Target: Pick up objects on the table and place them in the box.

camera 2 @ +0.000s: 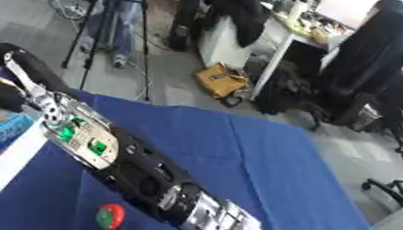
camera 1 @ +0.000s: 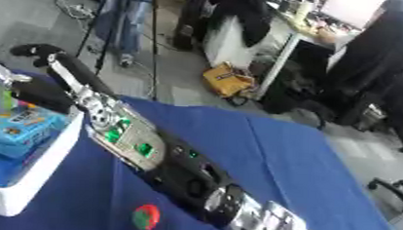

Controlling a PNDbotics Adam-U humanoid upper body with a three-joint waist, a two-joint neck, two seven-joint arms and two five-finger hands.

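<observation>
Below the robot hand and spreading away to its right lies the desk [camera 1: 263, 154], covered in a blue cloth and taking up most of the lower part of both views (it sits askew, its far edge running diagonally). One arm [camera 1: 144, 148], black with silver joints and small green lights on its forearm, comes in from the bottom edge right of centre and stretches up and to the left across the cloth. It appears to be the right arm.

At the end of that arm, the right robot hand [camera 1: 47, 56] shows as a dark shape at the upper left, over the far end of the box. I cannot tell how its fingers stand, nor whether it carries anything, because they merge into one black mass.

Directly beneath the robot hand and towards the robot from it stands the white box [camera 1: 31, 187], at the left edge of the desk. Its near wall is touching the cloth. Inside the box, just below the robot hand, lies a light blue packet [camera 1: 21, 126] with coloured print on top.

Well back from the robot hand, beside the middle of the visible forearm, a small round red and green object [camera 1: 146, 217] lies on the cloth outside the box.
</observation>
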